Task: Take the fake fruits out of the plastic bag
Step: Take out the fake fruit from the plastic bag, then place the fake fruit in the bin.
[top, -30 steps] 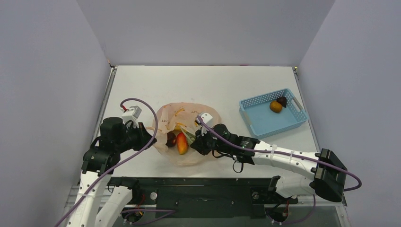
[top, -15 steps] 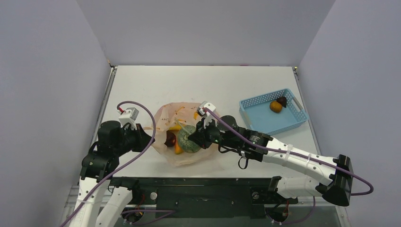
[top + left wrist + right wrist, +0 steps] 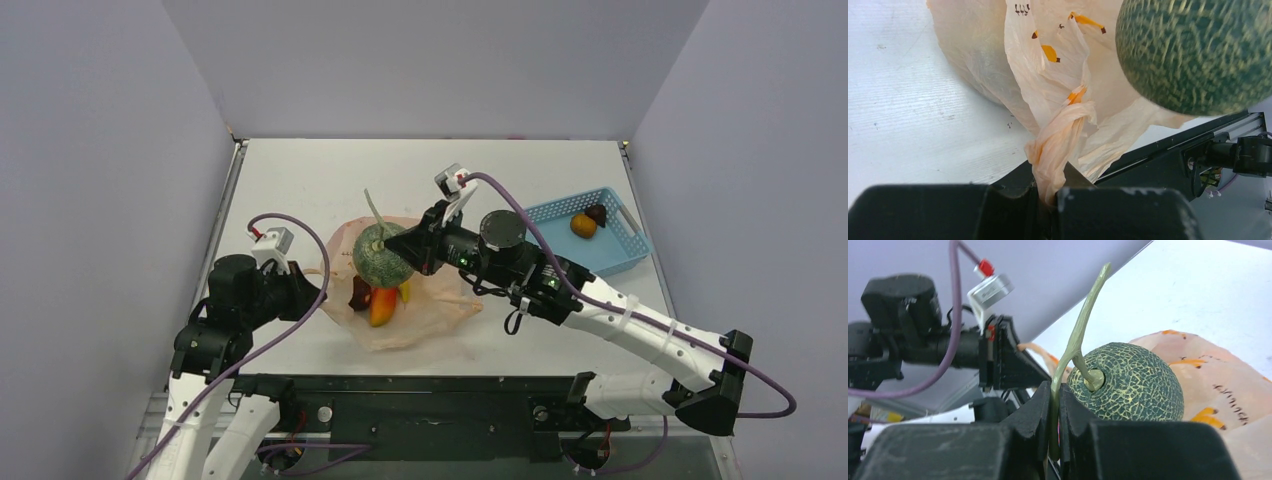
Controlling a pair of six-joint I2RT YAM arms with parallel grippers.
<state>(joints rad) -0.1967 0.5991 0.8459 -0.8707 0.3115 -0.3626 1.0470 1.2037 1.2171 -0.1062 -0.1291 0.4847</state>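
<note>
My right gripper [image 3: 398, 243] [image 3: 1055, 405] is shut on the pale green stem [image 3: 1074, 342] of the green netted melon [image 3: 377, 257] [image 3: 1128, 382] and holds it in the air above the peach-orange plastic bag [image 3: 420, 310]. My left gripper [image 3: 312, 292] [image 3: 1050, 192] is shut on a twisted handle of the bag [image 3: 1060, 135] at its left side. A red-yellow mango [image 3: 382, 302], a dark maroon fruit [image 3: 359, 293] and a bit of yellow banana [image 3: 404, 292] lie in the open bag. The melon also shows in the left wrist view [image 3: 1198, 55].
A light blue perforated basket [image 3: 560, 262] stands at the right of the table, holding an orange fruit [image 3: 582, 225] and a dark maroon fruit [image 3: 597, 212]. The black front rail [image 3: 420, 395] runs along the near edge.
My right gripper has lifted the melon by its stem up and out of the bag, moving up and away from the near edge. The left gripper has kept hold of the bag handle.
</note>
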